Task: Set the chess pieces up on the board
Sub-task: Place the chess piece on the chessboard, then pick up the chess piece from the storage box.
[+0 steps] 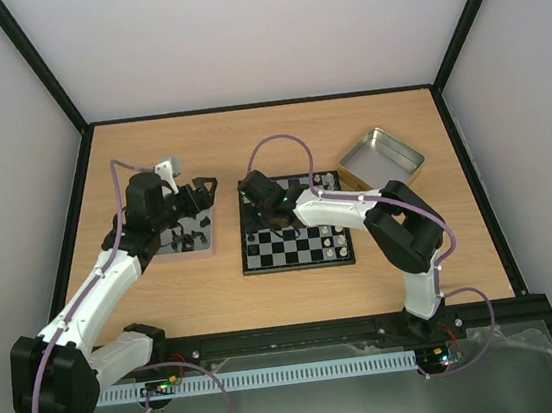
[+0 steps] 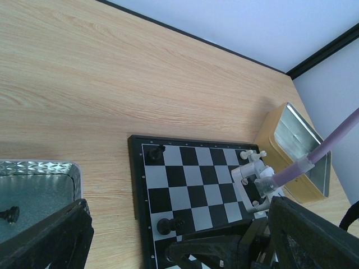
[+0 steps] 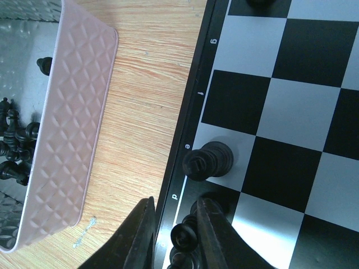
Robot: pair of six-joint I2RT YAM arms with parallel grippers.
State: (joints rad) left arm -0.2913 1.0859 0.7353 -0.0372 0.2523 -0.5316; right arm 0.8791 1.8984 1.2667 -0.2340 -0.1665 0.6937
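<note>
The board point(image 1: 306, 248) lies mid-table. My right gripper point(image 1: 257, 212) hangs over its left edge column. In the right wrist view its fingers point(image 3: 216, 235) stand narrowly apart around a black chess piece point(image 3: 188, 238) over the dark square by the letter d, and the piece touches the right finger. Another black piece point(image 3: 208, 161) stands one square further on. A black piece point(image 2: 154, 152) occupies the far left corner square. My left gripper point(image 1: 198, 204) is open and holds nothing above the tray point(image 1: 210, 243) of black pieces point(image 3: 14, 140).
Pale pieces point(image 1: 337, 244) line the board's right columns. A shiny open tin point(image 1: 381, 158) sits at the back right. The tray's pink wall point(image 3: 73, 129) runs close beside the board's left border, with a strip of bare wood between them.
</note>
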